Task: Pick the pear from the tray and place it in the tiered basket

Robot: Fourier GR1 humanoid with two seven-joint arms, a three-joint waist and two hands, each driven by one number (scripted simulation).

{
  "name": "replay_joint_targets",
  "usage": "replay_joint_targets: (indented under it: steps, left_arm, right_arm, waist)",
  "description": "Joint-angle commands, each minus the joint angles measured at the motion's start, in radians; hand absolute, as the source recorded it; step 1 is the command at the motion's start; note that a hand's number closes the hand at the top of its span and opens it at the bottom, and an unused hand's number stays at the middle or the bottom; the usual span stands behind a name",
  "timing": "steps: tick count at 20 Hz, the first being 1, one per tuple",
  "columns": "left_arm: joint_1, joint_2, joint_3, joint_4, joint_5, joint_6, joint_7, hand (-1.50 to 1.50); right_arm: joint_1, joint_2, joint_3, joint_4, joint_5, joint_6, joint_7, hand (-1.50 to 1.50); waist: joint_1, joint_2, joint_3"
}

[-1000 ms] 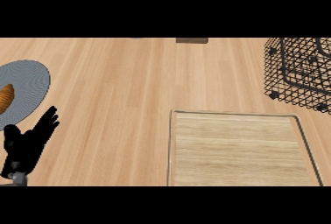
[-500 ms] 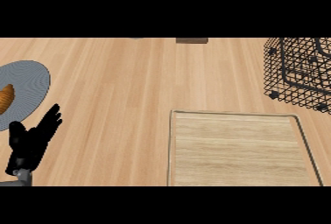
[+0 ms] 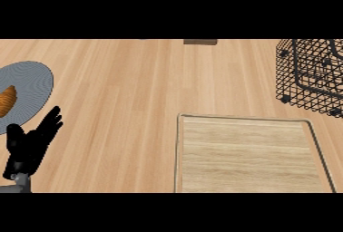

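Observation:
A wooden tray (image 3: 251,154) with a thin metal rim lies at the lower right, and nothing rests on it. No pear shows anywhere in the head view. The black wire tiered basket (image 3: 311,74) stands at the far right, partly cut off by the view's edge. My left hand (image 3: 30,145) rests at the lower left, fingers straight and pointing up, holding nothing. My right hand does not show.
A grey round plate (image 3: 30,90) sits at the left edge with an orange-brown item (image 3: 7,100) on it, partly cut off. A small dark brown object (image 3: 200,41) lies at the counter's far edge.
My left hand has hardly moved, staying open. Nothing else has moved.

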Motion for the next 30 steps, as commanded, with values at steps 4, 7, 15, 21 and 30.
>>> replay_joint_targets:
  steps: [4, 7, 15, 21, 30]
  left_arm:
    - [0.003, 0.000, 0.008, -0.007, -0.010, 0.005, -0.013, 0.00]
    - [0.021, -0.020, -0.001, 0.008, -0.021, 0.010, -0.016, 0.00]
    - [0.003, -0.008, 0.010, 0.013, -0.024, 0.001, -0.011, 0.00]
    - [0.021, 0.024, 0.044, -0.028, 0.013, -0.030, 0.020, 0.00]
    - [0.077, -0.012, 0.055, -0.015, -0.007, 0.011, -0.017, 0.00]
  right_arm:
    - [0.016, -0.026, -0.033, 0.089, -0.017, 0.105, 0.159, -1.50]
    - [0.025, -0.009, -0.079, 0.066, -0.067, 0.081, 0.168, -1.50]
    - [-0.011, -0.062, -0.201, -0.032, -0.183, -0.096, 0.111, -1.50]
    - [-0.039, -0.177, -0.326, -0.024, -0.293, -0.068, 0.211, -1.50]
    - [0.077, -0.362, -0.602, -0.040, -0.587, 0.053, 0.020, -1.50]
  waist:
    - [0.006, 0.004, 0.001]
    - [-0.006, -0.002, 0.001]
    - [-0.011, -0.002, 0.002]
    - [-0.025, -0.011, 0.001]
    - [-0.074, -0.026, 0.003]
